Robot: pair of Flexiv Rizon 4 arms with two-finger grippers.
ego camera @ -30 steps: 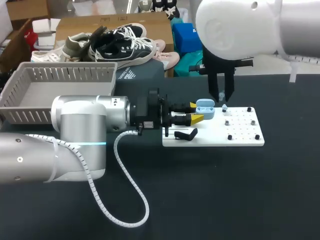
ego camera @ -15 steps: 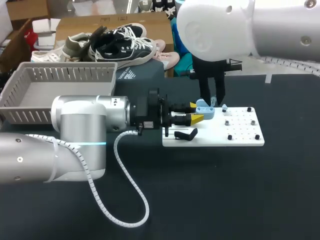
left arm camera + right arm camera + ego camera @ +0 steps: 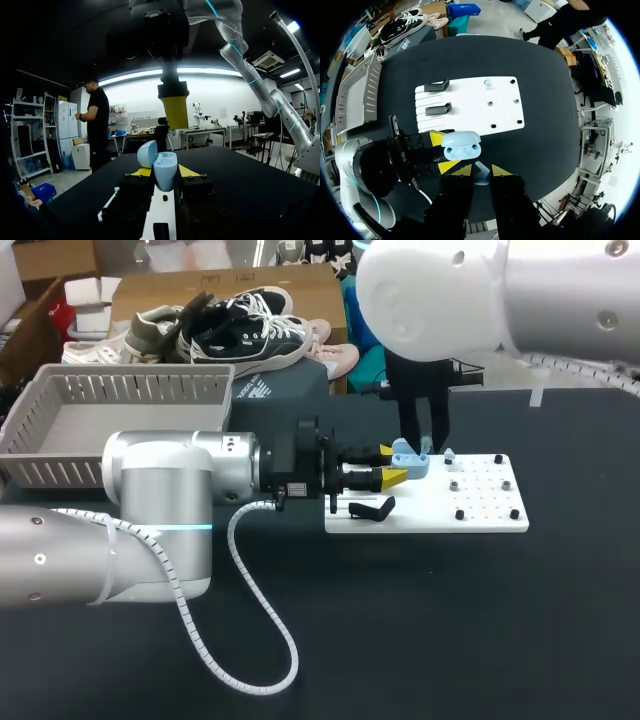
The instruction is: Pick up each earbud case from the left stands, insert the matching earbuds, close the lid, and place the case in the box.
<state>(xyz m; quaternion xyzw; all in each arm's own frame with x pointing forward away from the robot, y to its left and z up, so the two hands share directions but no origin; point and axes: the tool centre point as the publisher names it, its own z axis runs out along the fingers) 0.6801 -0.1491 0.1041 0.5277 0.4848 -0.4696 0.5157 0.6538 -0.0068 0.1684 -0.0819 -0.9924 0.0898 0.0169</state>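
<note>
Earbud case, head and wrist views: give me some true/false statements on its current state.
1. The left gripper is shut on the earbud case. True.
2. The case lid is closed. False: the lid stands open.
3. The right gripper is above the case, with a pale earbud between its fingers. True.
4. The case lies in the basket. False: it is held over the white board, apart from the grey basket.
5. Both stands on the board carry cases. False: the two black stands are bare.
</note>
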